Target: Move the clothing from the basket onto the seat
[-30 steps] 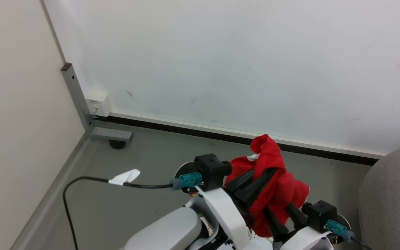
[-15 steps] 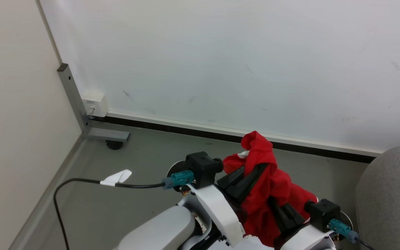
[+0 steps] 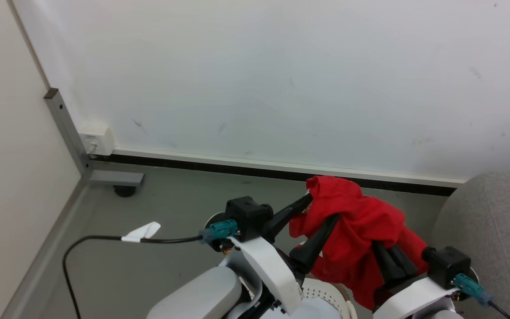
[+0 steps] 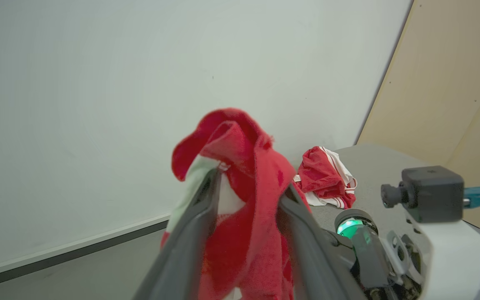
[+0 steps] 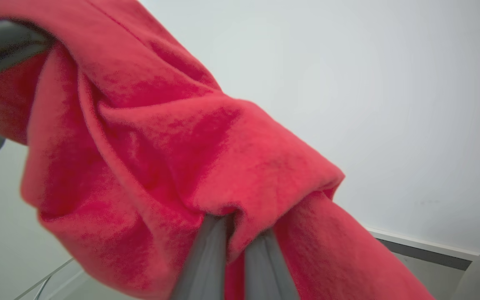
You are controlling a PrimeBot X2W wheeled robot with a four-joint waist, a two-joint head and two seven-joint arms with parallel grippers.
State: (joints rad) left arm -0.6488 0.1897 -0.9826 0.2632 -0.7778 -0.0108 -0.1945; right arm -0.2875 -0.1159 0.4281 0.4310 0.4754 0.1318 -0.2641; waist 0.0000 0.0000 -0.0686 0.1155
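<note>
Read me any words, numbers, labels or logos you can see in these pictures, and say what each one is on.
No text is readable in any view.
White wall box: a tiny dark mark, too small to read.
White tag on the black cable: no print visible.
Nearer red garment: no numerals showing.
Other red garment on the seat: white stripes, no lettering.

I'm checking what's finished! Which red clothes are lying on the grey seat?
The crumpled white-striped red garment on the seat; the other red garment hangs in the air, pinched by the right claw.
</note>
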